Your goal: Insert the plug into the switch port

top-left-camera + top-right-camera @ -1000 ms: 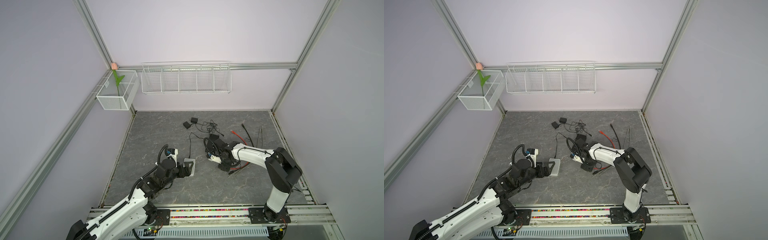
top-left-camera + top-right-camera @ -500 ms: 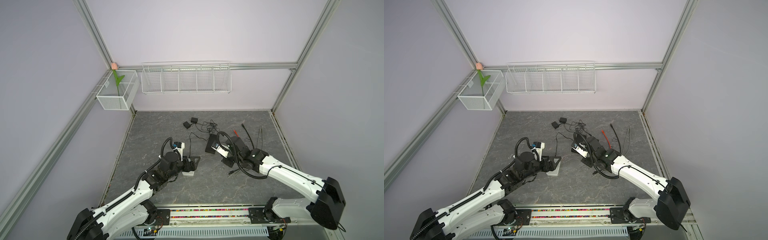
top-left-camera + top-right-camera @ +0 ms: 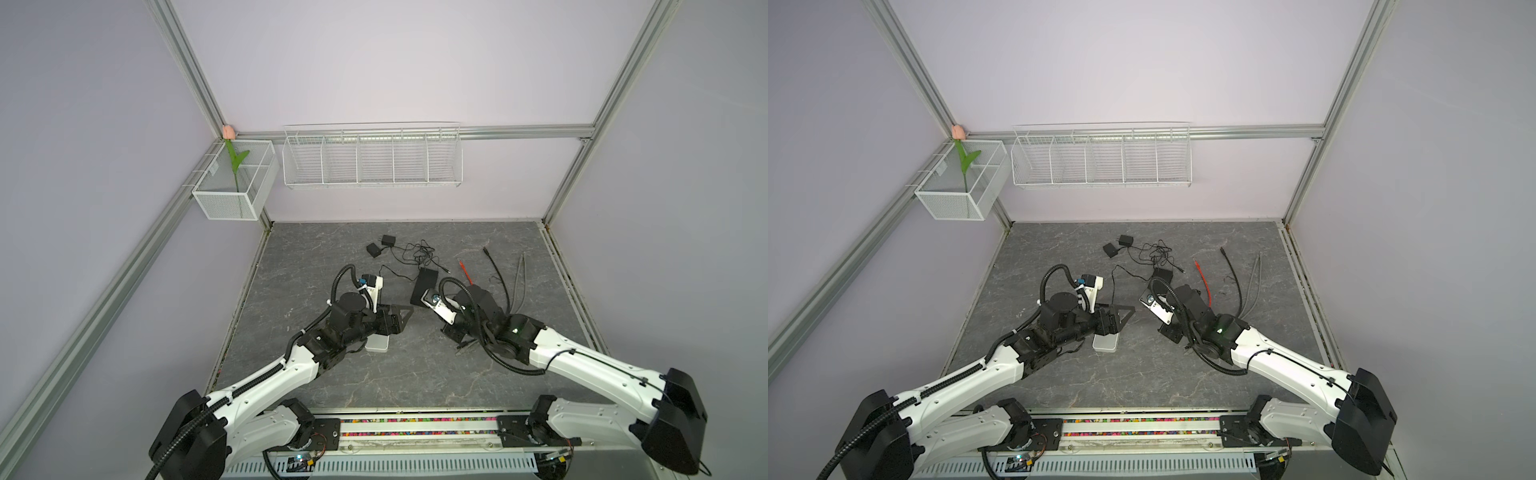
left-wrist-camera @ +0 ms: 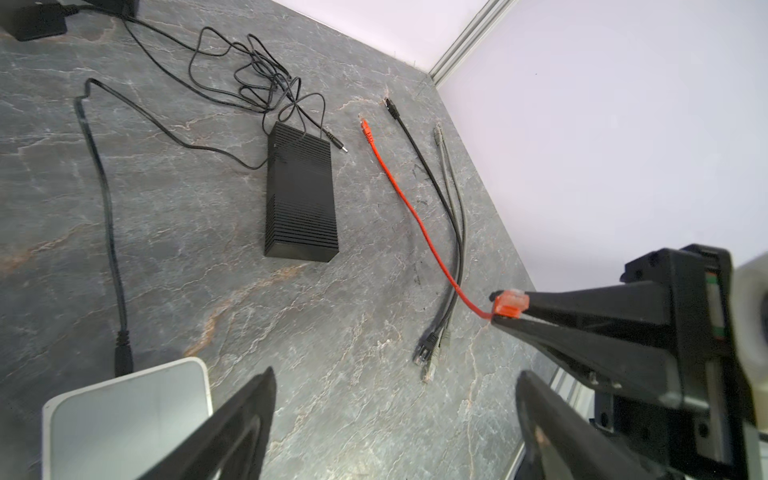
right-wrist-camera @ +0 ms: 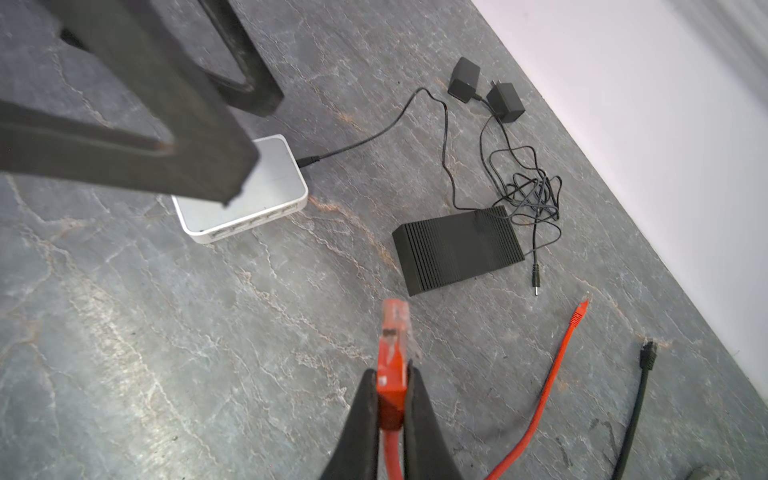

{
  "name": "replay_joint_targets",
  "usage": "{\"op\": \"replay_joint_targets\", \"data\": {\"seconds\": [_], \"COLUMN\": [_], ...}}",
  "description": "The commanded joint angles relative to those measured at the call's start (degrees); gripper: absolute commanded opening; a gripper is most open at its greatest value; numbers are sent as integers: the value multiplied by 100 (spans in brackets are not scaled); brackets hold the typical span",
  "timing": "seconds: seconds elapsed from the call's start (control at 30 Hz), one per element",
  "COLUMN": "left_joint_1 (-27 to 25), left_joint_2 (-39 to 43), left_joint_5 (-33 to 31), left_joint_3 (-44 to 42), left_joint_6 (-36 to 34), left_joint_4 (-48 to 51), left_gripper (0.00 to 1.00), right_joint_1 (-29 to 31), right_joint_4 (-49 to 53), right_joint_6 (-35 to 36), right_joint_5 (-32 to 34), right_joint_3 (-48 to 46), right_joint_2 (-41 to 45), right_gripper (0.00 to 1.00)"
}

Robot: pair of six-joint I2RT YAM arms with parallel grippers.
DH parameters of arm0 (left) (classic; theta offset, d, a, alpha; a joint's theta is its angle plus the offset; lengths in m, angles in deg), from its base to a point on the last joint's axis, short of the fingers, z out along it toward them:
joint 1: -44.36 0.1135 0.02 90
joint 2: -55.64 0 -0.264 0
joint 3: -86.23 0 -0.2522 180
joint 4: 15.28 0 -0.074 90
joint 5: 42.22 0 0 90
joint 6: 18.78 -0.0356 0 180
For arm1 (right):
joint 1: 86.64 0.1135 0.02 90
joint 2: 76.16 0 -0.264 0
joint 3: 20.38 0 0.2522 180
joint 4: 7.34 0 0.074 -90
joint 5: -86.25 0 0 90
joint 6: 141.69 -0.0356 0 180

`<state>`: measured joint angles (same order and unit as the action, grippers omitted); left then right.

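Right wrist view shows the right gripper (image 5: 392,374) clamped tight on the red plug (image 5: 392,328), with the plug's clear tip sticking out past the fingertips and aimed toward the white switch (image 5: 266,195), well apart from it. Only this view shows the row of ports (image 5: 253,222) along the switch's edge, turned toward the plug, and the black power cord (image 5: 374,137) entering its far side. Left wrist view catches the same grip side-on, the red cable (image 4: 415,216) rising off the table (image 4: 187,249) to the plug. It also shows the left gripper (image 4: 395,376) spread wide with nothing between its fingers, just beside one corner of the switch. In both top views the plug is hidden beneath the right wrist. They place the switch near the middle of the table, under the left gripper (image 3: 395,320), with a ribbed black box (image 3: 424,284) farther back and loose black and grey cables (image 3: 505,282) on the right.
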<state>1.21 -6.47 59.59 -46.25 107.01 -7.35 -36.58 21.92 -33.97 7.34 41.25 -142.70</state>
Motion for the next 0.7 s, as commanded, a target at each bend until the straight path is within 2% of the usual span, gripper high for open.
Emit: {"op": "replay_joint_targets", "data": {"seconds": [0.0, 0.27, 0.53, 0.67], "left_joint_1": [-8, -9, -24, -99], "left_joint_2": [-6, -102, -526, -608], "left_joint_5": [140, 263, 620, 557], "left_joint_3": [151, 96, 219, 236], "left_joint_6": [152, 364, 650, 640], "left_joint_4": [-330, -599, -945, -948], "left_gripper": [89, 86, 78, 76], "right_joint_1": [58, 220, 327, 352], "right_joint_4": [-353, -422, -583, -640], "right_joint_6": [-51, 9, 29, 31], "right_joint_5": [-88, -29, 33, -33], "right_joint_3": [-79, 29, 38, 29], "right_joint_2": [78, -142, -313, -372], "right_gripper": [6, 6, 6, 7]}}
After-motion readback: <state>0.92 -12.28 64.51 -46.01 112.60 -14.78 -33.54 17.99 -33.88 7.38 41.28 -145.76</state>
